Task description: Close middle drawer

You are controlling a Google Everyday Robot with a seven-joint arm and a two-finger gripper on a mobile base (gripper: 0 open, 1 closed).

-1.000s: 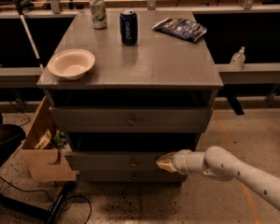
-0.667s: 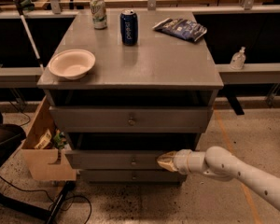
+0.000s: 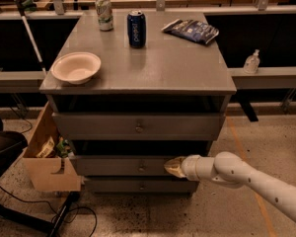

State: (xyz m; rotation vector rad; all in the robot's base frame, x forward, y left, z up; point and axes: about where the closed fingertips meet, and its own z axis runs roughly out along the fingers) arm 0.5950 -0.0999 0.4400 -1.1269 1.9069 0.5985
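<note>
The middle drawer is a slim grey front panel with a small round knob. It stands out a little beyond the bottom drawer and has a dark gap above it. My gripper comes in from the right on a white arm. It is shut, with its yellowish fingertips together, and it touches the middle drawer's front just right of the knob. It holds nothing.
The taller top drawer sticks out above. On the cabinet top are a white bowl, a blue can, a green can and a chip bag. A cardboard box stands at the left on the floor.
My gripper has stayed against the middle drawer's front at nearly the same place. The drawer has slid in a little.
</note>
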